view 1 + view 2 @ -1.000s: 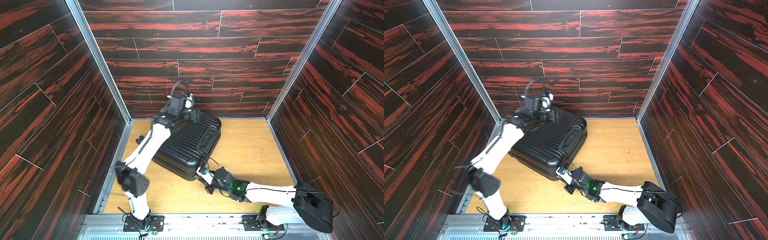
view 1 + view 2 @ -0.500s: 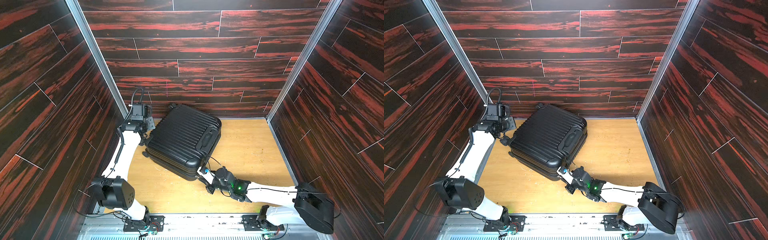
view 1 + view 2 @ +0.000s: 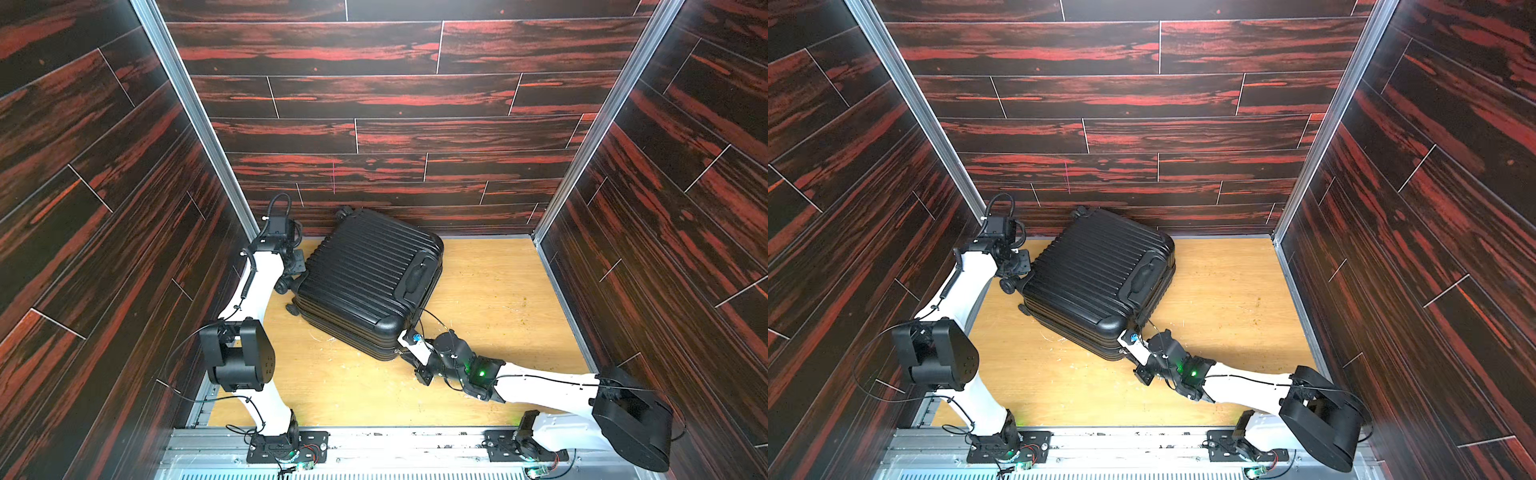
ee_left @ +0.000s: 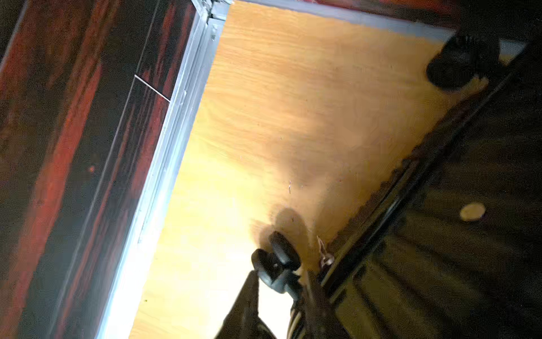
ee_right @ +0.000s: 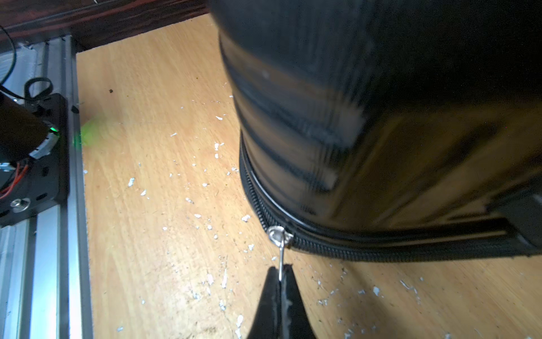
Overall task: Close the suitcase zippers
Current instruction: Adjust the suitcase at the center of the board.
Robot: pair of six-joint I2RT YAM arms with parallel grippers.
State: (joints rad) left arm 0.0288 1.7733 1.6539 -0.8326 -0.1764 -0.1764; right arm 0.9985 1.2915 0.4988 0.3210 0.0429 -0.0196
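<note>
**The suitcase (image 3: 365, 282) laid flat and skewed on the wooden floor (image 3: 498, 299), its far corner near the back wall.**
The silvery pull tab (image 5: 281, 258) of the zippers (image 5: 381, 252) is pinched at the near corner by the right gripper (image 5: 280, 273), its 2 fingers pressed together on it. The left gripper (image 3: 297, 266) is positioned beside a caster wheel (image 4: 277, 262); whether its fingers are apart cannot be told.

Enclosure. Dark wooden wall planks streaked with red (image 3: 395, 95) are lining the back and both sides. Silvery aluminium corner posts (image 3: 198, 120) are running up the two back corners. Pale yellow wood-grain floor board (image 3: 498, 291) is carrying scattered small white flecks (image 5: 204, 185), possibly paint chips. Grey slotted aluminium rail (image 3: 415, 446) is edging the near side. Light is glaring on the floor beside one wall.
</note>
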